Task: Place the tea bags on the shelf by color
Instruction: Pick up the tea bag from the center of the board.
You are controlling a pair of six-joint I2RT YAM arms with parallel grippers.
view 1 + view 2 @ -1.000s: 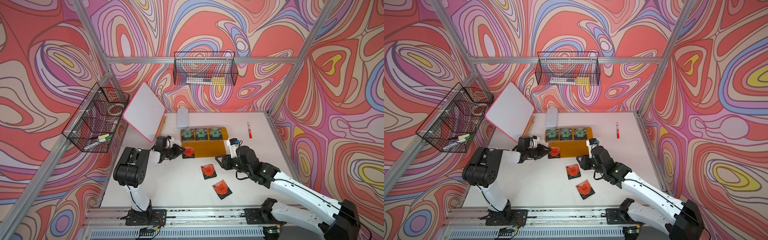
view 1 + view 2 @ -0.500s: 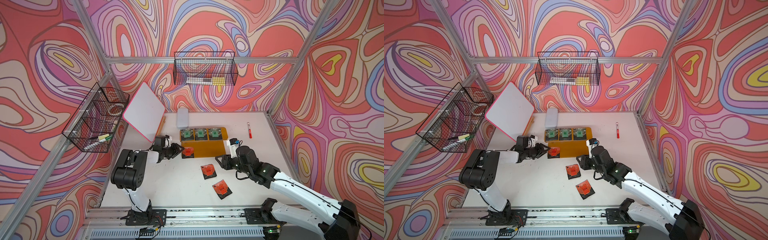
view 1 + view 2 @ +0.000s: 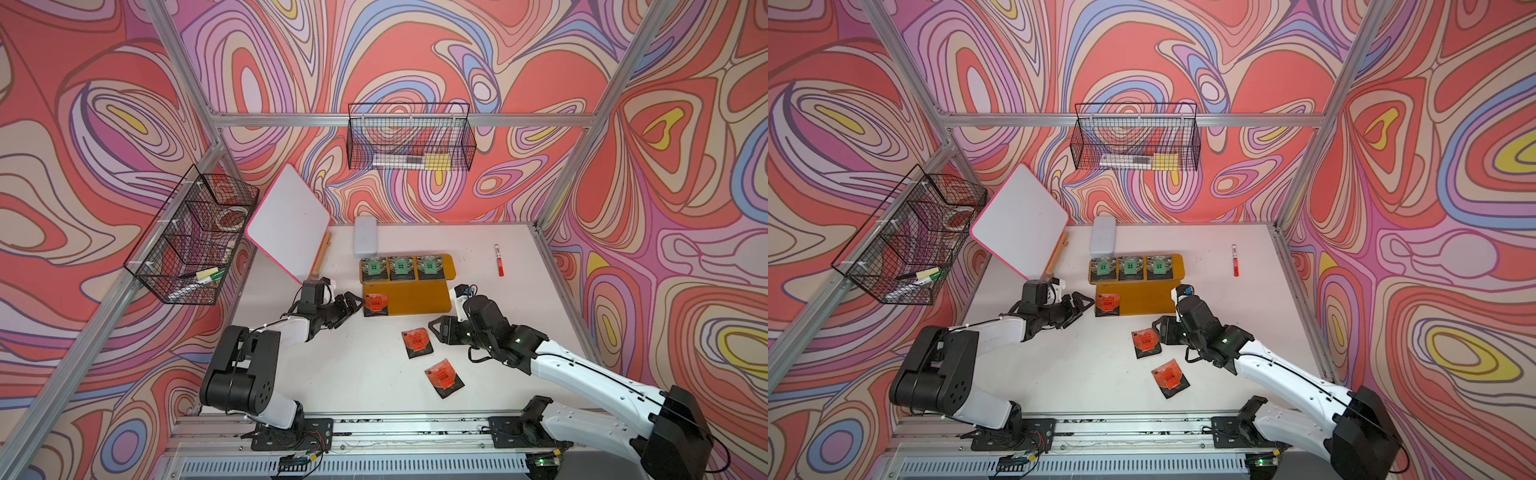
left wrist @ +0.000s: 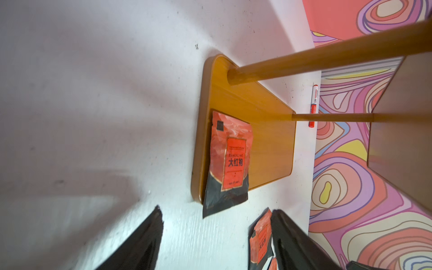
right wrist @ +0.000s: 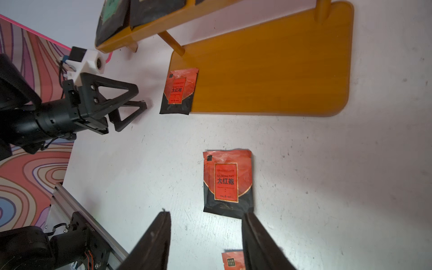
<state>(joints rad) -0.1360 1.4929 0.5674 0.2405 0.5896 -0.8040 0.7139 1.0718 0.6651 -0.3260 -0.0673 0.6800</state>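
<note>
3 green tea bags point(image 3: 400, 268) are lined up on the upper board of the yellow shelf point(image 3: 419, 297). 1 orange-red tea bag point(image 3: 376, 304) is laid on the lower board, overhanging the end nearest the left gripper point(image 5: 142, 97), whose fingers are spread and empty. 2 orange-red bags point(image 3: 417, 342) are seen on the white table point(image 3: 357, 374). The right gripper point(image 3: 434, 328) is poised near one, fingers apart, nothing held.
</note>
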